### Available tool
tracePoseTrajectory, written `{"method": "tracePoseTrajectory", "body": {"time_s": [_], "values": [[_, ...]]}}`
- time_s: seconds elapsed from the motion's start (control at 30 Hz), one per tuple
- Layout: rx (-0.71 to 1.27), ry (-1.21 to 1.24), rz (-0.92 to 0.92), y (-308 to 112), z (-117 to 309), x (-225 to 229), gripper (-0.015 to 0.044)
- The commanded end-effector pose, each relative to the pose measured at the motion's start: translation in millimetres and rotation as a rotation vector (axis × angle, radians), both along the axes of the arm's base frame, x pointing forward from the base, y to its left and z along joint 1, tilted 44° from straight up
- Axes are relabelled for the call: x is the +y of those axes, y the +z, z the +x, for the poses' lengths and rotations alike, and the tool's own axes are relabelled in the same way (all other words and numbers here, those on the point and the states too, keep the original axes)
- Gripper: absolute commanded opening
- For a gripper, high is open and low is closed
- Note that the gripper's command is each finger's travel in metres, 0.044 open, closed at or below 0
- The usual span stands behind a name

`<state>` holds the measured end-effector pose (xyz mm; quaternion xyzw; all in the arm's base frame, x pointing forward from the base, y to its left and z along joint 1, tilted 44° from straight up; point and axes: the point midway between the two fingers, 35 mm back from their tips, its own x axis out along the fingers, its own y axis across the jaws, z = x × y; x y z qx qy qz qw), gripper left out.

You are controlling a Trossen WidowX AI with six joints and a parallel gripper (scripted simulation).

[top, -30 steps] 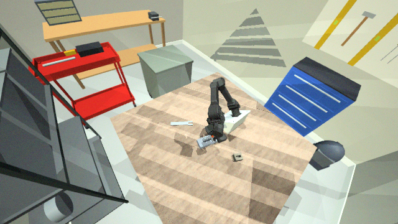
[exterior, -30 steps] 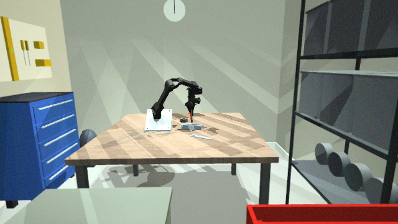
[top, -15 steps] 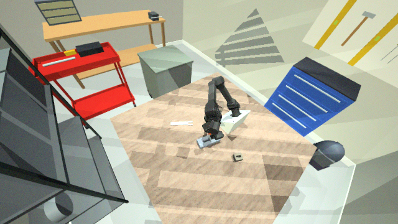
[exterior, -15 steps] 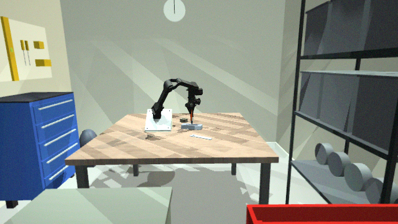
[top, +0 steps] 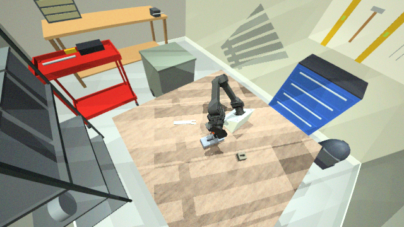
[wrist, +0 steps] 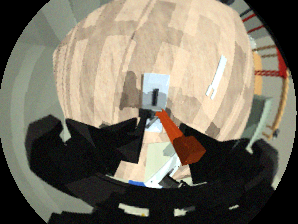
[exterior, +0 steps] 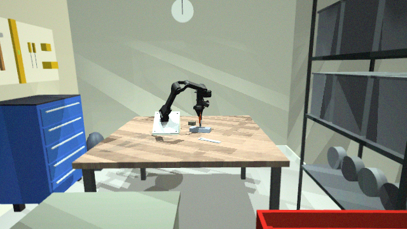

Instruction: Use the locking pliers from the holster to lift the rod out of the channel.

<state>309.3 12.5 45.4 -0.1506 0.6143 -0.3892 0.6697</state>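
Block, one, slotted, is the landmark; the task's rod cannot be made out in its channel. Above it, one gripper grips one orange-handled pair of pliers, its fingers fairly wide. Around the block, each apart from it: one holster, one pale wrench, one base plate. All table edges lie well off.

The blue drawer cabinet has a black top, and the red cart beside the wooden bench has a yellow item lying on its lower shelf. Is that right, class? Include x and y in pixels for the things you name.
Not quite: the yellow item (top: 70,50) lies on the red cart's (top: 104,96) upper tray, as the top view shows.
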Motion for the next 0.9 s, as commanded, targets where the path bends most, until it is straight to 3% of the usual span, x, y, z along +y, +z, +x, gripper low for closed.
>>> {"method": "tracePoseTrajectory", "body": {"time_s": [0.0,0.87], "values": [[0.001,0.008,-0.002,0.9,0.7,1.3,0.0316],[0.001,0.008,-0.003,-10.3,-0.1,-7.7,0.0316]]}}
